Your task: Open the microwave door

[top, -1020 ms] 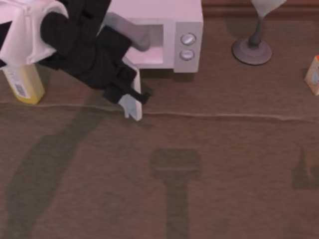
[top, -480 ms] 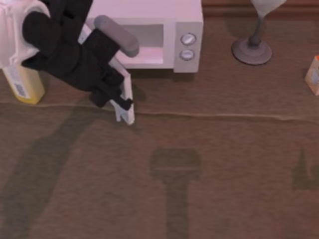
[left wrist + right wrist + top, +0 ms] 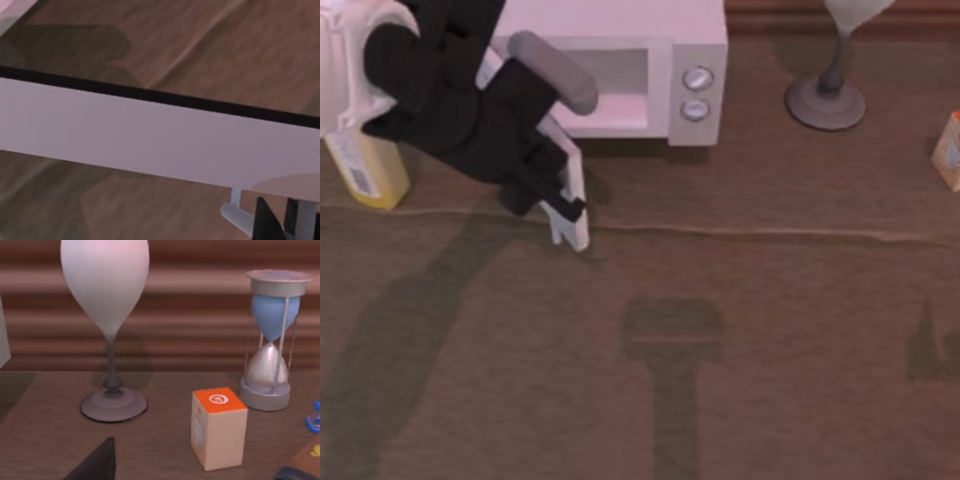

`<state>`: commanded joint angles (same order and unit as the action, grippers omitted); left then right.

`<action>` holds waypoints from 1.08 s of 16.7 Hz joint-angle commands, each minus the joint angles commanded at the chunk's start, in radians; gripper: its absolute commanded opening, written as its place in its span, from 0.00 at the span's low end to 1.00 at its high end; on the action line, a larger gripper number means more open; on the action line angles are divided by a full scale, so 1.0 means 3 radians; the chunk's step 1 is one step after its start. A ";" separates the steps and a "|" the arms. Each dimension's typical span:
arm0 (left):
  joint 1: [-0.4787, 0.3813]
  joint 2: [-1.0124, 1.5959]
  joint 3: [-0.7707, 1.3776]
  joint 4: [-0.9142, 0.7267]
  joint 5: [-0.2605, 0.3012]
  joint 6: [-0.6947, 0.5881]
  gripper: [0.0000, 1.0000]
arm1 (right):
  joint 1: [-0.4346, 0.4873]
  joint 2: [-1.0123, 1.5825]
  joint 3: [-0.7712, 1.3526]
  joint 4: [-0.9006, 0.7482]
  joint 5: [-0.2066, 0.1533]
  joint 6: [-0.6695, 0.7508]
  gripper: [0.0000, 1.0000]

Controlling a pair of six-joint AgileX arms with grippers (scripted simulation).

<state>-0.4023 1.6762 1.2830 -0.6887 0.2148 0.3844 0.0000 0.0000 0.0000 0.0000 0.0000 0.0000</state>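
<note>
My left claw (image 3: 563, 208) is clenched on the door (image 3: 576, 190), swung out near-left of the microwave (image 3: 650, 60).

The microwave (image 3: 620, 25) has a smooth, matt white shell like painted plastic, with two shiny silver, metal-looking knobs (image 3: 696, 93), and the microwave door (image 3: 575, 205) held at the left gripper (image 3: 563, 212) shows the same flat white finish edged in a black strip. The desk (image 3: 770, 330) beneath the gripper is brown wood with a visible streaky grain and little shine. Well off from that gripper, a smooth, faintly glossy goblet (image 3: 111, 315) stands near an hourglass (image 3: 272, 340) of clear glass in a dull metal frame and an orange-topped box (image 3: 218, 427) that looks like matt cardboard.
</note>
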 joint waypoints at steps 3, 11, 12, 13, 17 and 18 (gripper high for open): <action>0.0000 0.0000 0.0000 0.0000 0.0000 0.0000 0.00 | 0.0000 0.0000 0.0000 0.0000 0.0000 0.0000 1.00; 0.0000 0.0000 0.0000 0.0000 0.0000 0.0000 0.00 | 0.0000 0.0000 0.0000 0.0000 0.0000 0.0000 1.00; 0.0000 0.0000 0.0000 0.0000 0.0000 0.0000 0.00 | 0.0000 0.0000 0.0000 0.0000 0.0000 0.0000 1.00; 0.0000 0.0000 0.0000 0.0000 0.0000 0.0000 0.00 | 0.0000 0.0000 0.0000 0.0000 0.0000 0.0000 1.00; 0.0006 -0.0003 -0.0006 -0.0012 0.0038 0.0043 0.00 | 0.0000 0.0000 0.0000 0.0000 0.0000 0.0000 1.00; 0.0031 -0.0010 -0.0010 -0.0029 0.0066 0.0105 0.00 | 0.0000 0.0000 0.0000 0.0000 0.0000 0.0000 1.00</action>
<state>-0.3931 1.6733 1.2799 -0.6975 0.2347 0.4159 0.0000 0.0000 0.0000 0.0000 0.0000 0.0000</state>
